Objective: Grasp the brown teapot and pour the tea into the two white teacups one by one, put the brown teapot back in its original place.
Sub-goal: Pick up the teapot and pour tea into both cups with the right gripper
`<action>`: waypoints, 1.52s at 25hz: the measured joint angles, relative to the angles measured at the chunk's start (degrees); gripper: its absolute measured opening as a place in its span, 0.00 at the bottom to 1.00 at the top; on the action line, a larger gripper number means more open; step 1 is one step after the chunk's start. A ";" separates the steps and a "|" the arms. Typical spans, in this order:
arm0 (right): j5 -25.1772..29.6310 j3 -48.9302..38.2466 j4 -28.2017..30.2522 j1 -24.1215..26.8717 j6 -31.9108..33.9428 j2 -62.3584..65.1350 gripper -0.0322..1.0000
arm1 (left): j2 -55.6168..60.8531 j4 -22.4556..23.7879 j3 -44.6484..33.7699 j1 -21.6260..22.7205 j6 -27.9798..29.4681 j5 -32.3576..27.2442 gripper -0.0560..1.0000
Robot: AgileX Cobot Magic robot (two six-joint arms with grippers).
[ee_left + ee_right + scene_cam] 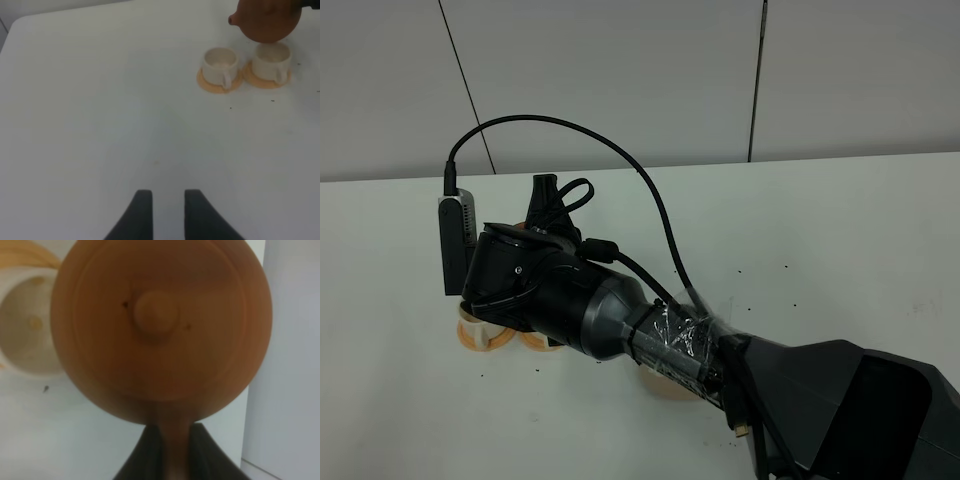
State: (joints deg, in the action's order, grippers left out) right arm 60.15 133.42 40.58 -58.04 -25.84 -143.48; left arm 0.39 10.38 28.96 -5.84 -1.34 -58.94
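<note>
The brown teapot [160, 325] fills the right wrist view, lid and knob facing the camera. My right gripper [172, 440] is shut on its handle. In the left wrist view the teapot [267, 20] hangs just above one white teacup [271, 59], its spout turned toward the other teacup [219, 62]. Each cup stands on an orange saucer [207, 85]. In the high view my right arm [570, 300] reaches across and hides most of the teapot and cups; part of the left cup shows on its saucer. The beige coaster [665, 387] peeks out under the arm. My left gripper [167, 212] is open and holds nothing, well short of the cups.
The white table [840, 230] ends against a grey panelled wall [620, 80] at the back. A black cable [620, 160] loops above the right wrist. A few dark specks dot the table.
</note>
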 joint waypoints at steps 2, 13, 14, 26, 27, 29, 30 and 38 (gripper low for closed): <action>0.20 0.00 0.00 0.00 0.00 -0.10 0.12 | 0.00 0.00 0.00 0.00 0.00 0.00 0.27; 0.09 0.00 2.59 -0.56 0.00 -0.69 0.12 | 0.00 0.00 0.00 0.00 0.08 0.00 0.27; 0.09 0.00 2.59 -0.56 0.00 -0.69 0.12 | 0.00 0.00 0.00 0.00 0.12 0.00 0.27; -0.09 0.00 3.09 -0.56 -0.17 -0.69 0.12 | 0.00 0.00 0.00 0.00 0.01 0.00 0.27; -0.14 0.00 3.55 -0.56 -0.17 -0.75 0.12 | 0.00 0.00 0.00 0.00 0.01 0.00 0.27; -0.26 0.00 4.75 -0.62 -0.17 -1.09 0.12 | 0.00 0.00 0.00 0.00 0.01 0.00 0.27; -0.26 0.00 5.13 -0.73 -0.17 -1.16 0.12 | 0.00 0.00 0.00 0.00 0.01 0.00 0.27; -0.32 0.00 5.55 -1.13 -0.17 -1.64 0.12 | 0.00 0.00 0.00 0.00 0.01 0.00 0.27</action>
State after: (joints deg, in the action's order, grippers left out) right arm 59.83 133.42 46.13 -59.17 -26.01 -145.13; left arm 0.39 10.38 28.96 -5.84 -1.33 -58.94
